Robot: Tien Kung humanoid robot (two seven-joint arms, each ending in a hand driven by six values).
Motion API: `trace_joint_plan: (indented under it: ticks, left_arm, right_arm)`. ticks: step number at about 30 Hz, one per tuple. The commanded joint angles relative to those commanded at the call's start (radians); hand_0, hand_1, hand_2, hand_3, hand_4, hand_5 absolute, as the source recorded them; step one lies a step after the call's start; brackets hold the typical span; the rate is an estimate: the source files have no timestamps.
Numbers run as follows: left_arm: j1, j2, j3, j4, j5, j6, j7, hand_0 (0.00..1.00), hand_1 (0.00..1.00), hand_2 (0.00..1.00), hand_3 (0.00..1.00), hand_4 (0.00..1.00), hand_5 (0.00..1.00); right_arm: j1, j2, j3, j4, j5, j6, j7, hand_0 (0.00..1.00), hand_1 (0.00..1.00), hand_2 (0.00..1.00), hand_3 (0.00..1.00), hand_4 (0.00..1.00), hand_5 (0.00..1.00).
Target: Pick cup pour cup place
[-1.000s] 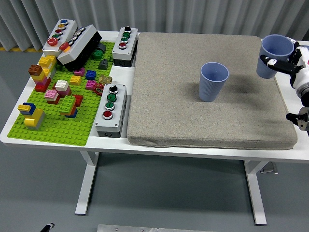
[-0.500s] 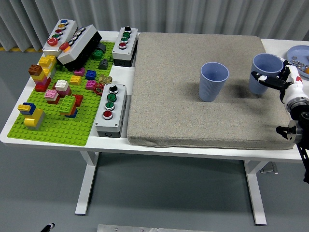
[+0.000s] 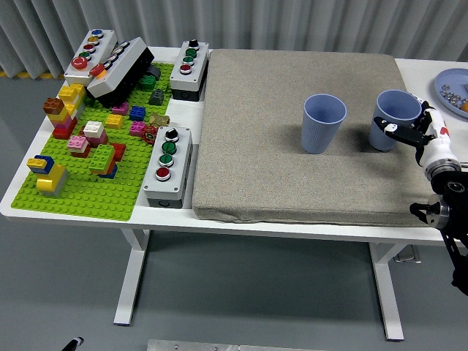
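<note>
Two blue ribbed cups stand upright on the grey mat (image 3: 263,146). One cup (image 3: 322,123) is near the mat's middle, standing alone. The other cup (image 3: 392,115) is at the mat's right side, and my right hand (image 3: 408,129) is curled around its right flank, fingers shut on it. The cup's base appears to rest on the mat. My left arm is out of the picture.
A blue plate (image 3: 455,86) with small items lies at the far right edge. Left of the mat stand a grey button box (image 3: 167,165), another button box (image 3: 189,68), and a green brick baseplate (image 3: 95,157) with several bricks.
My right hand carried the held cup from high at the right edge down and leftward onto the mat, beside the middle cup. The middle cup stayed where it was.
</note>
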Motion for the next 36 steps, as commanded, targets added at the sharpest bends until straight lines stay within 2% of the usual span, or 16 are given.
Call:
trace_joint_plan:
  ticks: [9,12,13,18,19,24,25,36]
  left_arm:
    - [0.002,0.002,0.008,0.0,-0.005,0.0,0.0,0.839,0.815,0.881,0.8,0.634,0.998]
    - [0.004,0.001,0.01,0.0,-0.007,0.0,0.0,0.839,0.815,0.881,0.8,0.634,0.998]
    - [0.004,0.001,0.011,0.0,-0.008,0.0,0.0,0.84,0.815,0.882,0.8,0.634,0.998]
    - [0.007,0.001,0.012,0.0,-0.01,0.0,-0.001,0.84,0.815,0.882,0.8,0.634,0.998]
    - [0.007,0.001,0.012,0.0,-0.01,0.0,-0.001,0.839,0.815,0.881,0.8,0.634,0.998]
    - [0.006,0.001,0.01,0.0,-0.01,0.001,-0.001,0.839,0.815,0.881,0.8,0.634,0.998]
    - [0.006,0.001,0.01,0.0,-0.01,0.001,-0.001,0.84,0.815,0.881,0.8,0.632,0.998]
    - [0.006,0.0,0.006,0.0,-0.008,0.001,-0.001,0.84,0.815,0.882,0.8,0.633,0.998]
  right_arm:
    - [-0.007,0.005,-0.012,-0.011,0.01,0.02,0.018,0.704,0.643,0.53,0.628,0.667,0.002]
    - [-0.008,0.003,-0.006,-0.005,0.0,0.047,0.012,0.704,0.643,0.53,0.628,0.667,0.002]
    - [-0.008,0.002,-0.006,-0.004,-0.002,0.05,0.011,0.799,0.746,0.75,0.842,0.793,0.179]
    - [-0.008,0.0,0.001,-0.001,-0.018,0.069,0.003,0.799,0.746,0.75,0.842,0.793,0.179]
    - [-0.008,0.0,0.003,-0.001,-0.019,0.071,0.001,0.838,0.809,0.876,0.919,0.809,0.205]
    - [-0.006,-0.003,0.009,-0.004,-0.03,0.086,-0.007,0.838,0.809,0.876,0.919,0.809,0.205]
    - [-0.005,-0.003,0.012,-0.004,-0.03,0.087,-0.007,0.87,0.839,0.924,0.937,0.834,0.238]
    - [-0.004,-0.005,0.026,-0.001,-0.042,0.103,-0.018,0.877,0.844,0.94,0.943,0.837,0.241]
